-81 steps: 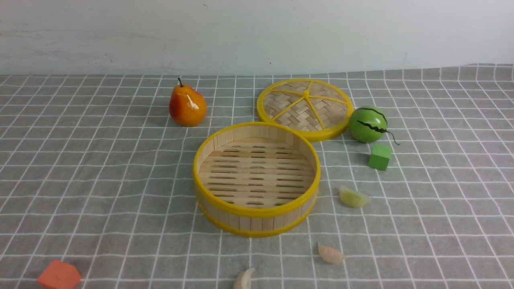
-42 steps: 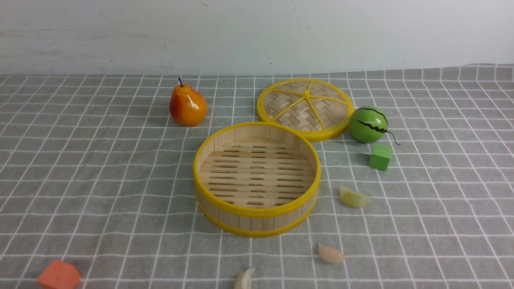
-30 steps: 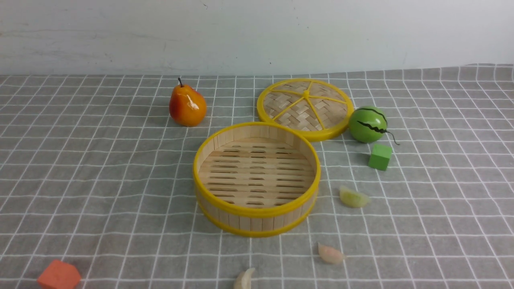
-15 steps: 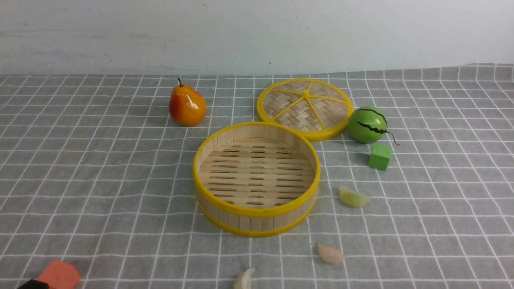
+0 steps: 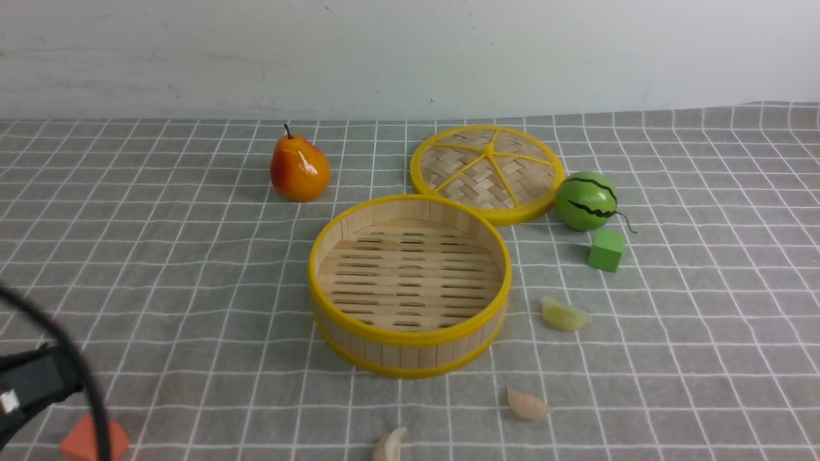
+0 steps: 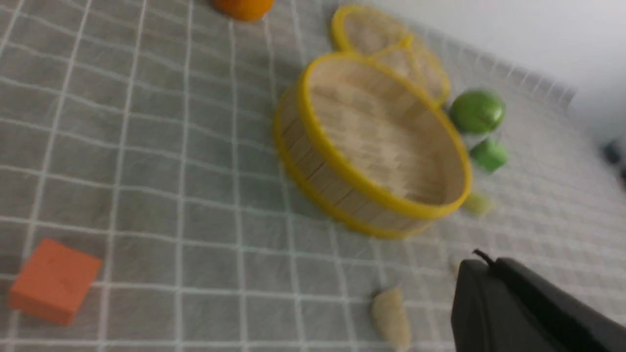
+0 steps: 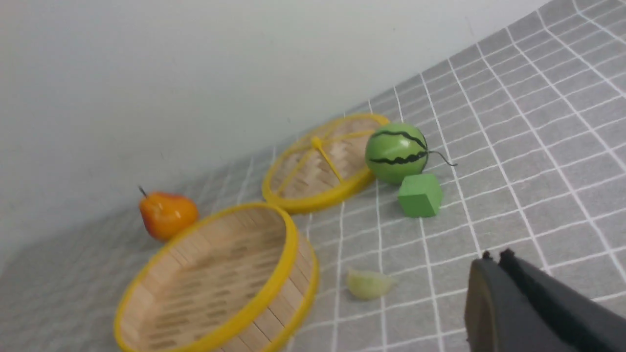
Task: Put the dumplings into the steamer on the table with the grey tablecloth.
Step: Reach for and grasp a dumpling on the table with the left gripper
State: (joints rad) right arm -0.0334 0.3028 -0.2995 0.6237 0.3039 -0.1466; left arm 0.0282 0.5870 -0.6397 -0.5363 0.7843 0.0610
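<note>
- Lying nearest, at the front edge of the grey-clothed worktop (image 5: 192, 288), is the whitish dumpling (image 5: 389, 446), nearer than the steamer's front wall and apart from it.
- At front left, the left arm (image 5: 35, 381) and a black cable (image 5: 95, 410) cross in front of an orange block (image 5: 78, 443). Its wrist view shows only one dark part of the jaws, so I cannot tell whether they are apart or together.
- The right arm shows only in its own wrist view, as a dark finger (image 7: 528, 308). Whether those jaws are apart or together, I cannot tell either.
- The pinkish dumpling (image 5: 527, 405) lies on the cloth, right of the whitish one and a little farther back.
- The steamer (image 5: 410, 337) stands upright mid-worktop; all three dumplings lie outside it.
- The green dumpling (image 5: 564, 314) lies near the steamer's right side, not touching it.
- Farther back sits a green cube (image 5: 606, 250), then a toy melon (image 5: 584, 200) at the right edge of the lid (image 5: 487, 168), which lies just behind the steamer.
- A pear (image 5: 298, 168) stands far back, left of the lid.
</note>
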